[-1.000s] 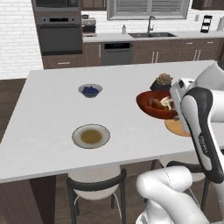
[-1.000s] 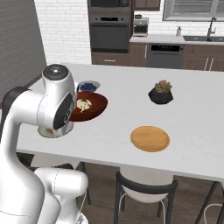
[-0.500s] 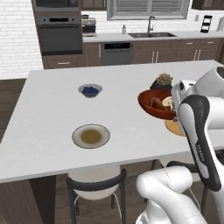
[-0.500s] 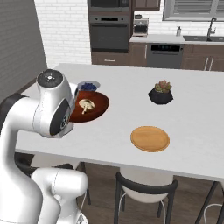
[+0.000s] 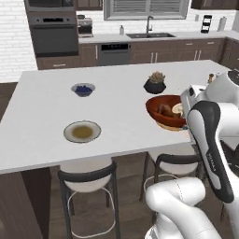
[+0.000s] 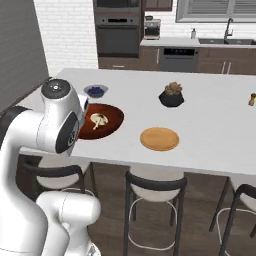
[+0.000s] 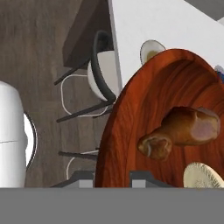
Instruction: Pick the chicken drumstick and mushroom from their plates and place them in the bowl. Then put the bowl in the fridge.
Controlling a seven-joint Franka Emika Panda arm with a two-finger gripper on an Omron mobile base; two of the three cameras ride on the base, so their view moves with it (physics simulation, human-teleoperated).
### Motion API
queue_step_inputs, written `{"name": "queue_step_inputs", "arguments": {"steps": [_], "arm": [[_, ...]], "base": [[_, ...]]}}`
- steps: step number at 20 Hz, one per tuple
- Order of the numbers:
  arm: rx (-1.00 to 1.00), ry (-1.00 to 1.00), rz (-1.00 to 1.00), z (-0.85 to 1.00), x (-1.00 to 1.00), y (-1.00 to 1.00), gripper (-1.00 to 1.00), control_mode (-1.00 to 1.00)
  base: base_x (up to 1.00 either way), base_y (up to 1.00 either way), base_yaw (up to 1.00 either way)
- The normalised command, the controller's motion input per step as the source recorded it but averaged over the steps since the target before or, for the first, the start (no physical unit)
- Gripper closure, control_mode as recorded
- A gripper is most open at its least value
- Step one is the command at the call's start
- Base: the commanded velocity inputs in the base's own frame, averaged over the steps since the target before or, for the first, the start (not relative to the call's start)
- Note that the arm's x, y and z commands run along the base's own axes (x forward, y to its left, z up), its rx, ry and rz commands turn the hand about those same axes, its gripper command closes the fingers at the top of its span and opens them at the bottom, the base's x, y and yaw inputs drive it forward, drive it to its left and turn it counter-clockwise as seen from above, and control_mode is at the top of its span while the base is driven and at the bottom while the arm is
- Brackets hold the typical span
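Note:
My gripper [image 7: 113,179] is shut on the near rim of the reddish-brown bowl [image 7: 144,109], which I hold lifted above the counter. The chicken drumstick [image 7: 183,129] and the pale mushroom [image 7: 203,176] lie inside it. From the left base view the bowl [image 5: 161,112] hangs partly behind my forearm, above the edge of the tan wooden plate [image 5: 173,127]. In the right base view the bowl [image 6: 107,122] shows beside my arm, with the mushroom [image 6: 98,119] in it. The grey-rimmed plate [image 5: 82,131] and the wooden plate [image 6: 159,139] lie bare. The fridge is out of view.
A small grey bowl of blueberries [image 5: 83,89] and a black succulent pot [image 5: 155,84] stand farther back on the white island counter [image 5: 116,107]. Stools [image 5: 88,179] are tucked under its near edge. An oven and a sink counter line the back wall.
The whole scene has shifted up and left in both base views, so the camera has moved. The bowl has stayed with my gripper and now sits nearer the counter's front edge.

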Motion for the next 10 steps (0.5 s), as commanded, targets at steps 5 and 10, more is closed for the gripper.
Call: {"name": "queue_step_inputs", "arguments": {"steps": [5, 10], "arm": [[0.00, 0.00, 0.00, 0.00, 0.00, 0.00, 1.00, 1.00], [0.00, 0.00, 0.00, 0.00, 0.00, 0.00, 1.00, 1.00]], "base": [[-0.69, -0.54, -0.53], [-0.12, -0.22, -0.76]]}}
